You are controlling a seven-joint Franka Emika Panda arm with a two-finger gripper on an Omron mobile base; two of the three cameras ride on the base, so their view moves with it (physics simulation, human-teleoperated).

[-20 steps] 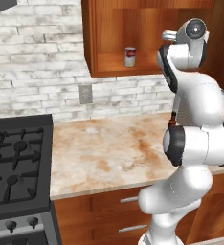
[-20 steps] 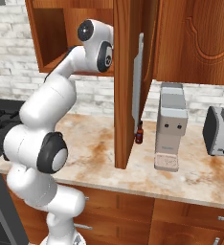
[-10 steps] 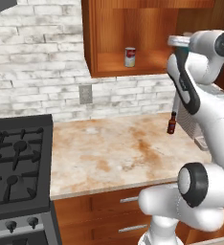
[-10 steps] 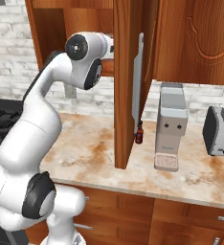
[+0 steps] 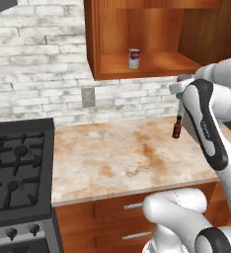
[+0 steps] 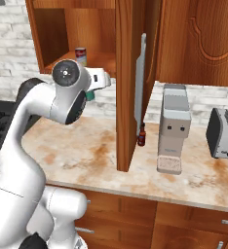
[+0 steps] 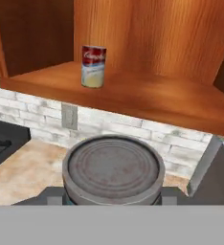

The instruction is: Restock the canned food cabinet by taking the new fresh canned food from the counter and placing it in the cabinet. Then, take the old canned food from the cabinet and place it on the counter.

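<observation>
The new red-and-white can (image 5: 134,59) (image 6: 80,55) (image 7: 93,66) stands upright on the shelf of the open cabinet (image 5: 152,66) (image 6: 52,34) (image 7: 142,98). My gripper (image 6: 90,94) (image 7: 113,192) hangs in front of and below that shelf, above the counter (image 5: 112,160) (image 6: 82,153). It is shut on the old can (image 6: 89,96), of which a sliver of teal label shows under the hand. In the hand view the old can's silver top (image 7: 113,167) sits between the finger pads. In the left base view my forearm hides most of the hand (image 5: 179,89).
A dark brown bottle (image 5: 176,129) (image 6: 142,137) stands on the counter by the open cabinet door (image 6: 128,82). A grey coffee machine (image 6: 174,129) and a toaster (image 6: 225,133) are to the right. The black stove (image 5: 16,168) lies left, and a wall outlet (image 5: 87,97) is under the cabinet.
The arm has swung out of the cabinet opening and come down, so the hand now sits below the shelf. The red-and-white can stays on the shelf.
</observation>
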